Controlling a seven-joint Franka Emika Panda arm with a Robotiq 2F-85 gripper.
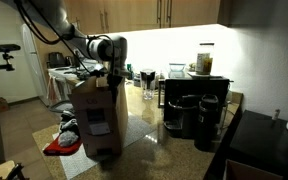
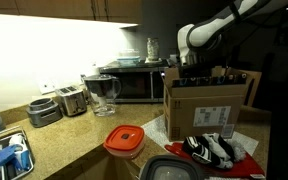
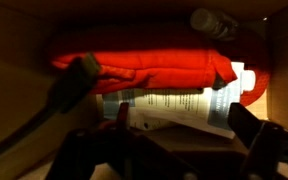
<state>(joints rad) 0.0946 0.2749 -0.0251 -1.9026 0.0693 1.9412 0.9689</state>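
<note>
Right, claw is down inside the open brown cardboard box, fingers spread wide apart, and I see nothing clamped between them. In the wrist view a crumpled red fabric bundle sits at 12 o'clock of the claw, lying across the box floor. A white packet with a printed label lies against the fabric's lower edge, touching it, and is the nearest thing to the claw. A black cable runs off toward 9 o'clock over the fabric's left end. A pale grey capped bottle lies at 1 o'clock by the box wall, too dim to read. In both exterior views the box stands upright on the speckled stone countertop. A square red plastic lid lies at the box's 8 o'clock, apart from it.
</note>
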